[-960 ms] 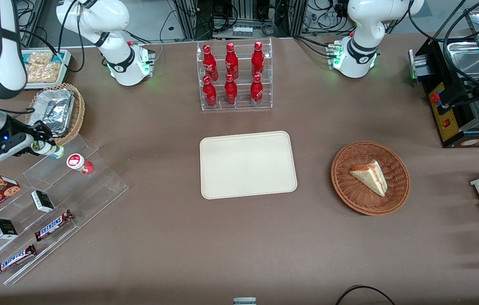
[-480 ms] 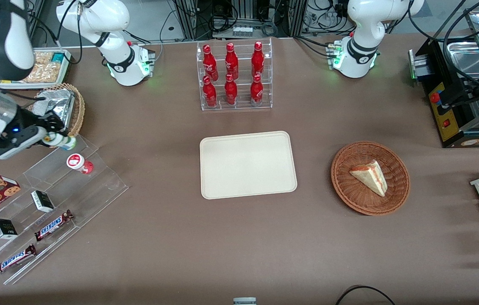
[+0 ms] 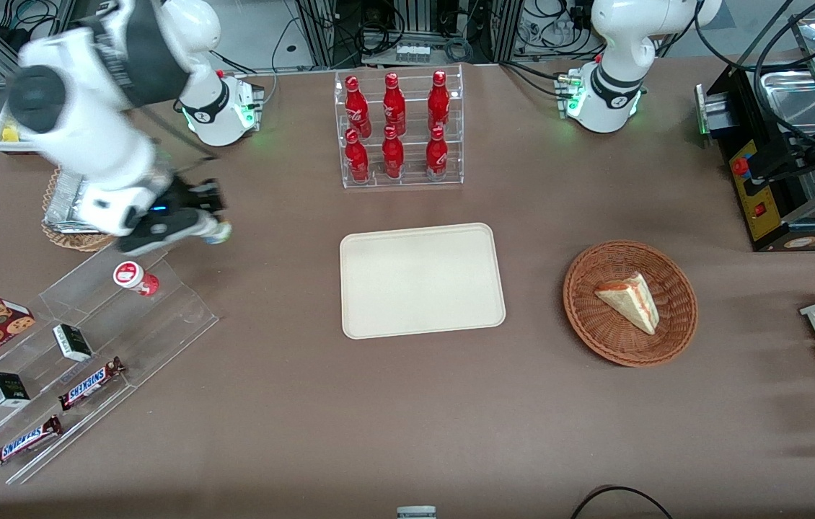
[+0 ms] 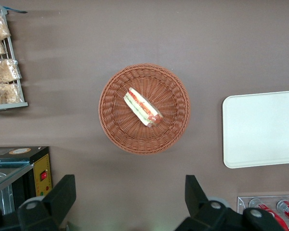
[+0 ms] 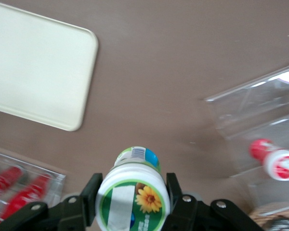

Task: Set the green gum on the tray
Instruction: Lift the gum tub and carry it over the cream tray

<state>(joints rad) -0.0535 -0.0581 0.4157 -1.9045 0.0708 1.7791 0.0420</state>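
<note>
Motion is what marks this moment: our gripper (image 3: 211, 229) has swung away from the clear acrylic stand (image 3: 101, 317) and now hangs above bare table, between that stand and the tray (image 3: 422, 280). A second ago it was already high beside the foil-lined basket (image 3: 65, 209) at the working arm's end of the table; half a second ago it had only begun to swing across.

We see the green gum (image 5: 132, 198) pinched between the two fingers (image 5: 176, 192), which press on its sides just under the lid, the lid with its yellow flower mark facing the wrist camera. In the front view the green gum shows as a small blurred spot at the gripper's tip, clear of the table.

So the pick is done and we judge ourselves in the carry. The red-lidded canister (image 3: 135, 277) remains on the stand, untouched, so we have the right one.

The tray lies bare and well apart from us, nearer the middle of the table. What remains, as we read it, is to travel over its rim, lower, and release. The canister is small and smooth, so a slip during a fast swing is our main worry.
</note>
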